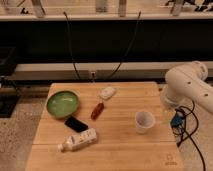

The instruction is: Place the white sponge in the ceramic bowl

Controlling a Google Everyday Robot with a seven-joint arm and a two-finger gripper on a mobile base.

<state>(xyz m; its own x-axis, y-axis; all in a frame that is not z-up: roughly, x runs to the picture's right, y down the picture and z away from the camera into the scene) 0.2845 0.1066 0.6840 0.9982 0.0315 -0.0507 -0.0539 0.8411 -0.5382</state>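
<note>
The white sponge (pixel 107 92) lies on the wooden table (pixel 120 150) near its far edge, at the middle. The green ceramic bowl (pixel 63 103) sits at the far left of the table, empty, about a hand's width left of the sponge. My white arm (pixel 187 85) stands beside the table's right edge. My gripper (pixel 174 118) is out of view and far from both sponge and bowl.
A red packet (pixel 96 111) lies just in front of the sponge. A black phone (pixel 76 124) and a white bottle (pixel 78 141) on its side lie front left. A white paper cup (pixel 144 121) stands at the right. Cables hang by the right edge.
</note>
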